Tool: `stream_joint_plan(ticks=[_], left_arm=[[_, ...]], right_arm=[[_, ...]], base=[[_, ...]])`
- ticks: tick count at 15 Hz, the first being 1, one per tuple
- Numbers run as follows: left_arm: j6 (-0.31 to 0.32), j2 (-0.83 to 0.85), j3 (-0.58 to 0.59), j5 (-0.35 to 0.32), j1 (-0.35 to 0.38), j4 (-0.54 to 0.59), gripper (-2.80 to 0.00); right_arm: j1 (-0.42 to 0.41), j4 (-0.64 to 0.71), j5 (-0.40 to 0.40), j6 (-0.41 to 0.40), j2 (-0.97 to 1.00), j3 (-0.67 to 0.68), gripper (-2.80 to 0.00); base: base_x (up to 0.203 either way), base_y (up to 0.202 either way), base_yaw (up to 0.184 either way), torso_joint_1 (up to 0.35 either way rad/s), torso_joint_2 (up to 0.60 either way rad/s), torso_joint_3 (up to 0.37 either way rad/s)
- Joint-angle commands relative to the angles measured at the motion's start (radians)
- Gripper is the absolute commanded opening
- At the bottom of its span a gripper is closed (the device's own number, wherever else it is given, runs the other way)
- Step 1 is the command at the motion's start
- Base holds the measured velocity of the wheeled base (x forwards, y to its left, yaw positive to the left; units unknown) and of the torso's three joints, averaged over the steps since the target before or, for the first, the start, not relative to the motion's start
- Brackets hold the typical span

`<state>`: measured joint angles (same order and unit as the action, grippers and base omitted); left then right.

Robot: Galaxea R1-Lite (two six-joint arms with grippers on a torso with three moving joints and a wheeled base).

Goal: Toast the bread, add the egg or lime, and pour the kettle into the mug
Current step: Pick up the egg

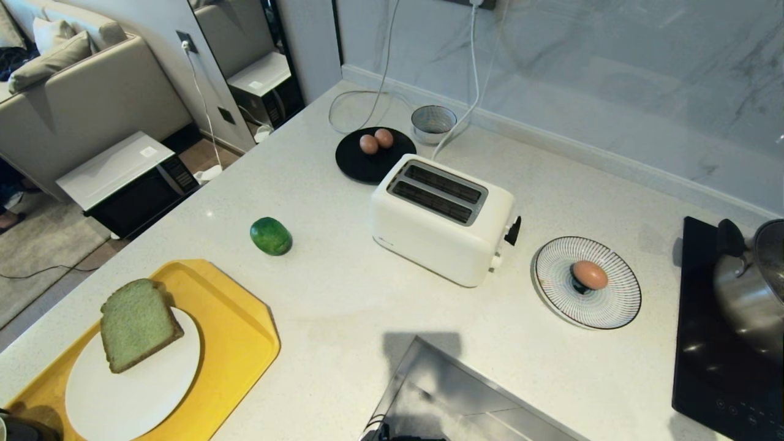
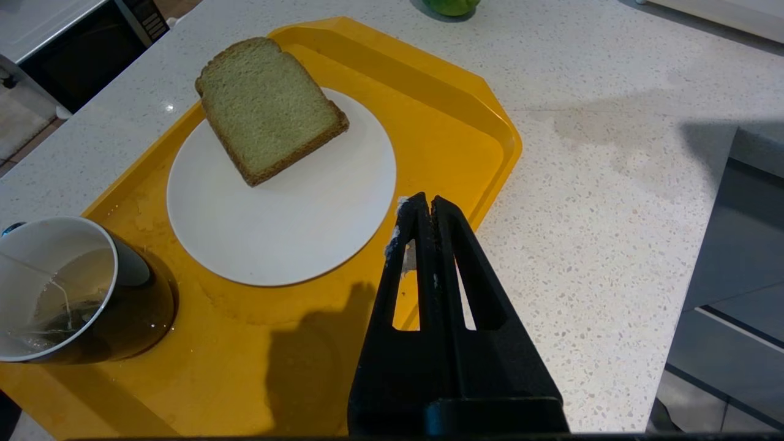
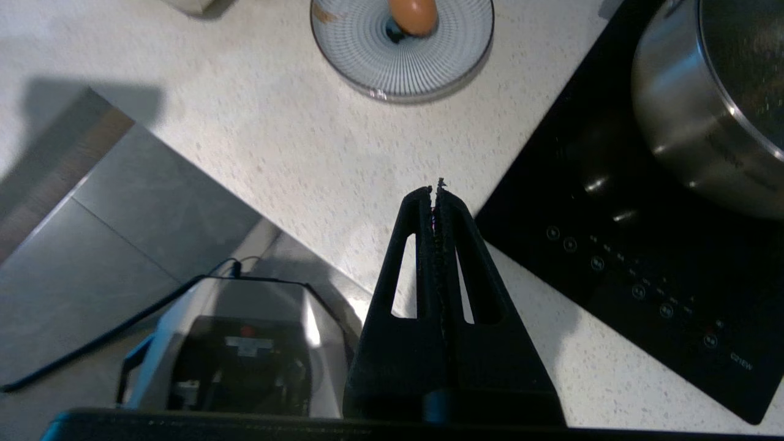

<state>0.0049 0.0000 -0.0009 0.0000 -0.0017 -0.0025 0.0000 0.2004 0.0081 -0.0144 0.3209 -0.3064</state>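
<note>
Left end effector (image 2: 427, 205) tips pressed together, empty, over the yellow tray (image 2: 453, 116) edge; bread (image 2: 267, 107) on the white plate (image 2: 288, 233) just ahead, mug (image 2: 67, 291) off to its side. Right end effector (image 3: 433, 195) also closed and empty, above the bench (image 3: 294, 122) edge, egg (image 3: 413, 13) on the striped plate (image 3: 367, 55) well ahead, cooktop (image 3: 612, 245) beside.

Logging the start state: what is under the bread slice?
The bread lies on a round white plate, overhanging its rim, and the plate sits on a yellow tray. The plate surface directly beneath the slice is covered and cannot be seen.
</note>
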Motion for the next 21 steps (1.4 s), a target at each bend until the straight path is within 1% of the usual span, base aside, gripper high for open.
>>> stream_joint_plan(ticks=[1,2,3,4,5,6,9,10,12,13,14,16,17,18,19,21], left_arm=[[0.0,0.002,0.0,0.0,0.0,-0.001,-2.8],[0.0,0.002,0.001,0.0,0.0,-0.001,-2.8],[0.001,0.002,0.0,0.0,0.0,-0.001,-2.8],[0.0,0.002,-0.001,0.0,0.0,-0.001,-2.8],[0.0,0.002,0.0,0.0,0.0,-0.001,-2.8],[0.001,0.002,0.001,0.0,0.0,-0.001,-2.8],[0.0,0.002,-0.001,0.0,0.0,-0.001,-2.8],[0.001,0.001,0.0,0.0,0.0,-0.001,-2.8],[0.0,0.002,-0.001,0.0,0.0,-0.001,-2.8],[0.0,0.001,-0.001,0.0,0.0,-0.001,-2.8],[0.0,0.002,0.001,0.0,0.0,-0.001,-2.8],[0.001,0.002,0.0,0.0,0.0,-0.001,-2.8],[0.0,0.0,0.0,0.0,0.0,-0.001,-2.8],[0.0,0.002,0.0,0.0,0.0,-0.001,-2.8],[0.0,0.002,0.0,0.0,0.0,-0.001,-2.8],[0.0,0.002,0.001,0.0,0.0,-0.001,-2.8]], right_arm=[[0.0,0.04,0.002,0.03,0.387,-0.235,-2.8],[0.0,0.098,0.002,0.024,0.484,-0.337,-2.8],[0.0,0.188,0.002,-0.011,0.573,-0.426,-2.8],[0.0,0.274,0.002,-0.065,0.643,-0.478,-2.8],[0.0,0.33,0.001,-0.118,0.698,-0.51,-2.8],[0.0,0.36,0.001,-0.169,0.758,-0.533,-2.8],[-0.02,0.386,0.001,-0.267,0.936,-0.589,-2.8],[-0.028,0.389,0.004,-0.328,0.993,-0.614,-2.8],[-0.037,0.383,0.023,-0.506,1.077,-0.645,-2.8],[-0.039,0.358,0.031,-0.552,1.111,-0.655,-2.8],[-0.037,0.287,0.034,-0.567,1.139,-0.649,-2.8],[-0.038,0.104,0.035,-0.579,1.2,-0.595,-2.8],[-0.038,0.046,0.036,-0.596,1.225,-0.583,-2.8],[-0.043,0.035,0.036,-0.644,1.242,-0.588,-2.8],[-0.047,0.033,0.037,-0.673,1.254,-0.597,-2.8],[-0.041,0.027,0.042,-0.68,1.278,-0.624,-2.8]], base=[[0.0,0.0,0.0,0.0,0.0,0.0],[0.0,0.0,0.0,0.0,0.0,0.0],[0.0,0.0,0.0,0.0,0.0,0.0],[0.0,0.0,0.0,0.0,0.0,0.0],[0.0,0.0,0.0,0.0,0.0,0.0],[0.0,0.0,0.0,0.0,0.0,0.0],[0.0,0.0,0.0,0.0,0.0,0.0],[0.0,0.0,0.0,0.0,0.0,0.0],[0.0,0.0,0.0,0.0,0.0,0.0],[0.0,0.0,0.0,0.0,0.0,0.0],[0.0,0.0,0.0,0.0,0.0,0.0],[0.0,0.0,0.0,0.0,0.0,0.0],[0.0,0.0,0.0,0.0,0.0,0.0],[0.0,0.0,0.0,0.0,0.0,0.0],[0.0,0.0,0.0,0.0,0.0,0.0],[0.0,0.0,0.0,0.0,0.0,0.0]])
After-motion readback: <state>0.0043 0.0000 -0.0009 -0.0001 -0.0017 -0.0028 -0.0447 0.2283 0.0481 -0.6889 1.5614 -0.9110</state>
